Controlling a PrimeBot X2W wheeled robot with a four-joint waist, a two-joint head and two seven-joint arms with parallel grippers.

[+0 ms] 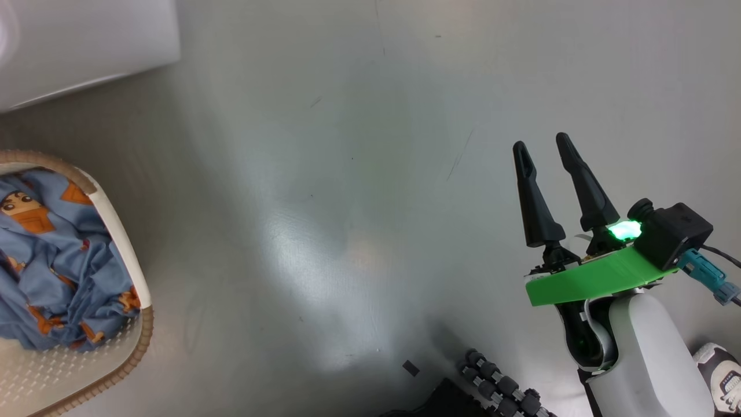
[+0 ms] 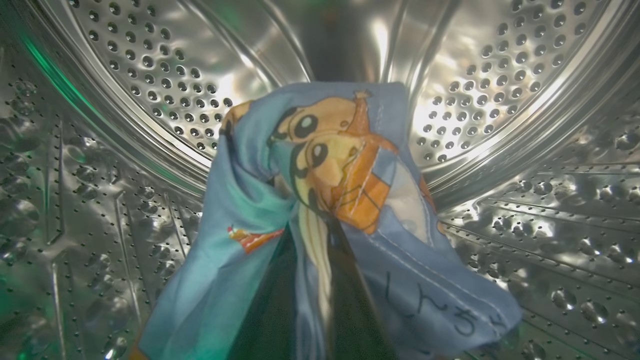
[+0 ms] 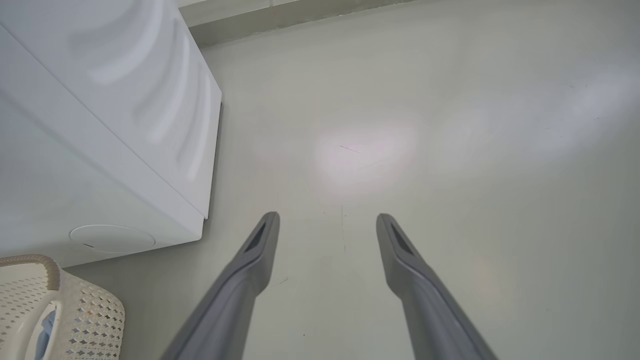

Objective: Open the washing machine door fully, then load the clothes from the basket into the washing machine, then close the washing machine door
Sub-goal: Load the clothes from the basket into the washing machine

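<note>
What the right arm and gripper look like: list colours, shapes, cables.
Right gripper: two long black tapered jaws, slotted near the tips. Behind them a flat bright-green plate, a black camera box with a glowing green light, and a teal plug on a dark cable. Forearm: smooth, rounded, white.

A light blue soft garment printed with orange-brown cartoon characters (image 2: 250, 200) is covering the left gripper's dark fingers (image 2: 272, 320) but for two strips, and is running off the bottom edge. In the head view the left and bottom edges are cutting off the cream-white perforated plastic basket with its brown woven-look rim (image 1: 118, 231) and the matching blue fabric (image 1: 58, 255) heaped inside. The white washing machine's corner (image 1: 87, 40) is showing blurred, and a white shoe (image 1: 723, 376) is being cropped at the lower right.
</note>
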